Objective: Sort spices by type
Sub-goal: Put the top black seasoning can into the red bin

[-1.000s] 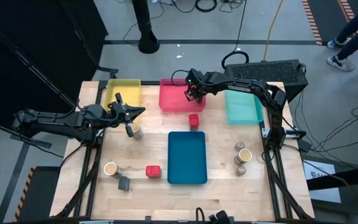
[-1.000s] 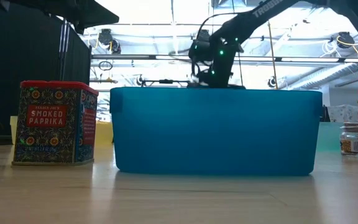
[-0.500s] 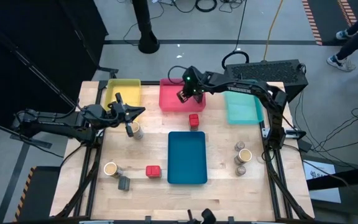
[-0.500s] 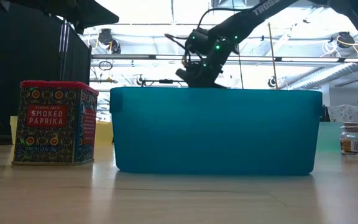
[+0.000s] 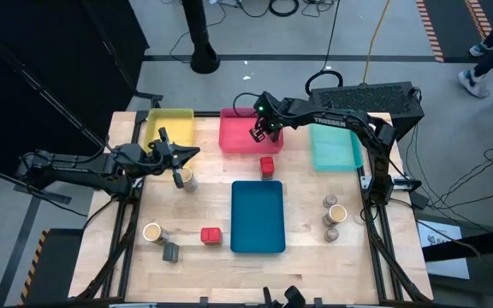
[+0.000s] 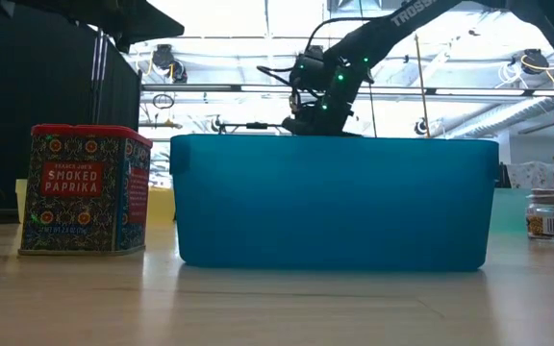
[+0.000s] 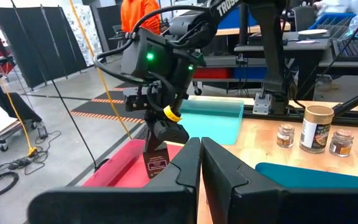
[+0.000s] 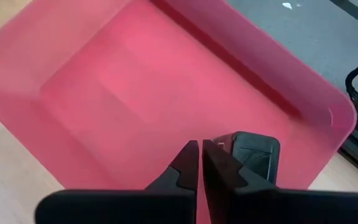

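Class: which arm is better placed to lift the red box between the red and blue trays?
Right. The right gripper hovers over the red tray, next to the red box; the left gripper is farther off, beside a tan jar.

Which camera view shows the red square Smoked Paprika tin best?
The low view. There the red square Smoked Paprika tin stands upright and close to the camera, left of the blue plastic tray, with its label readable. The high view shows only its red top, from above. Neither wrist view shows it.
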Robot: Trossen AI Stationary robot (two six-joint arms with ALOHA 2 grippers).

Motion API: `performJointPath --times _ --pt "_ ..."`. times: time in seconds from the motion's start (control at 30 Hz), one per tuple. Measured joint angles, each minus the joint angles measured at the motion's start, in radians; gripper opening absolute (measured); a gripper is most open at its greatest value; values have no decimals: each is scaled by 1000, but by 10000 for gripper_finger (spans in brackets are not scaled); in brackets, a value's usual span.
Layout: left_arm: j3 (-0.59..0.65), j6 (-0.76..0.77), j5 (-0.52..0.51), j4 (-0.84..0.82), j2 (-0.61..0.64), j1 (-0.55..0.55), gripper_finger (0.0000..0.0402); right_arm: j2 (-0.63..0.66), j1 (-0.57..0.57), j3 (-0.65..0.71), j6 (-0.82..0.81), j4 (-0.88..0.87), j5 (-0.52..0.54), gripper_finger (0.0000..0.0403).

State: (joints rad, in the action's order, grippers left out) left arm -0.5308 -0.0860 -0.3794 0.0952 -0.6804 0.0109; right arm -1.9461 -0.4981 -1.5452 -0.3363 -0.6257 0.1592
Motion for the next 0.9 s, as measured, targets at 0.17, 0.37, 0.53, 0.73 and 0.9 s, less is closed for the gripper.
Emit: performJointPath --times 0.17,0.37,0.53,0.73,0.9 --pt "0 0 0 0 0 0 22 -16 -5 0 12 -2 0 1" --pt "0 0 0 -3 0 0 22 -54 -7 0 12 -10 6 1" --pt "0 0 0 -3 0 0 22 -60 -7 0 9 -19 68 0" --pt "0 0 0 -2 0 0 22 -60 -9 0 -12 -11 88 0" --pt "0 0 0 -2 0 0 22 -60 -9 0 -46 -10 133 0"
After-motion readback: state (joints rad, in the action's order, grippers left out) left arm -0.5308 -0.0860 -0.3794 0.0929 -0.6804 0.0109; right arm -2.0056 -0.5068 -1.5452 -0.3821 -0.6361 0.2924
